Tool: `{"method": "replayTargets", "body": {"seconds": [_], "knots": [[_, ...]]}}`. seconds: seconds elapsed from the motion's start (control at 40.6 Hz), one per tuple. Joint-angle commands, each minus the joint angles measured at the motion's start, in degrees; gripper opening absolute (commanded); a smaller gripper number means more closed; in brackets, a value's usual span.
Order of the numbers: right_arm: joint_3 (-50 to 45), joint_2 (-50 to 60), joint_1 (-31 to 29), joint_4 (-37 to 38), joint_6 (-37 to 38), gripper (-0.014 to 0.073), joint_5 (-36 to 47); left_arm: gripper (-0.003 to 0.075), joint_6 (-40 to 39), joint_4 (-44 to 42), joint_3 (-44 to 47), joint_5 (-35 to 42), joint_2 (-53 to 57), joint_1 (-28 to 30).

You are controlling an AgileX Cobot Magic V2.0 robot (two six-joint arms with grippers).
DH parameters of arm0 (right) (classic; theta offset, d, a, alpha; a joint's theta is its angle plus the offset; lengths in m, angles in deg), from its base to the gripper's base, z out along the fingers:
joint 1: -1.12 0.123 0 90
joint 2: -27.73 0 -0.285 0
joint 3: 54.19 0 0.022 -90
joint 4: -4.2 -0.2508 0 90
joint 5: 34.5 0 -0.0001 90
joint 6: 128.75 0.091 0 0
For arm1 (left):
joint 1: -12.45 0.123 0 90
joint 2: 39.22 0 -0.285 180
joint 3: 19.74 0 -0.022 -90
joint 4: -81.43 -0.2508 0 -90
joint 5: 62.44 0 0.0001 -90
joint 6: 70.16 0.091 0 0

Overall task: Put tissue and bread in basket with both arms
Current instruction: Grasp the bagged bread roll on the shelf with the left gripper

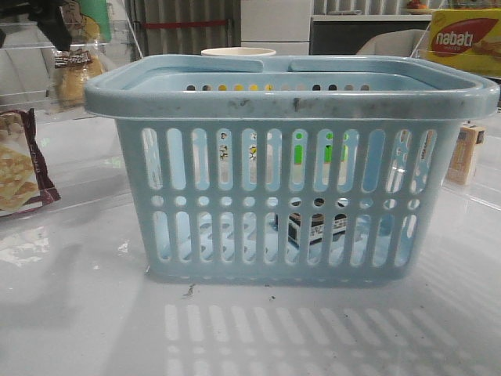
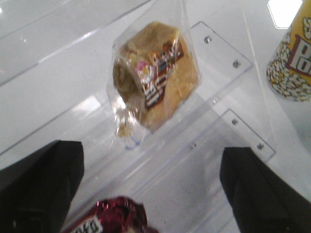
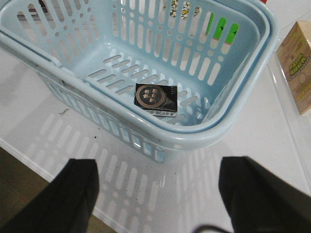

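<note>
The light-blue basket stands mid-table and also shows in the right wrist view. The dark tissue packet lies flat on the basket floor and shows through the slots in the front view. The bread in its clear bag lies on a clear acrylic shelf at the far left. My left gripper is open and empty, hovering short of the bread. My right gripper is open and empty, above the table just outside the basket's near wall.
A maroon-edged cracker packet lies at the left, under my left gripper. A popcorn cup stands near the bread. A tan carton stands right of the basket. A yellow Nabati box is at the back right.
</note>
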Motion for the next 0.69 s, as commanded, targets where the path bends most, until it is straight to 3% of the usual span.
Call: {"method": "replayTargets", "body": {"seconds": [0.0,0.222,0.518,0.665], "knots": [[1.5,0.3,-0.1,0.5,-0.1,0.0612,3.9,0.0621,0.1,0.7,-5.0,6.7,-1.0,-0.3],[1.5,0.3,-0.1,0.5,-0.1,0.0612,3.9,0.0599,0.1,0.7,-11.0,11.4,-9.2,-0.3],[1.5,0.3,-0.1,0.5,-0.1,0.0612,3.9,0.0242,0.1,0.7,-11.9,10.9,-10.7,-0.3],[1.5,0.3,-0.1,0.5,-0.1,0.0612,3.9,0.0126,0.1,0.7,-12.0,6.6,-6.4,-0.3]]}}
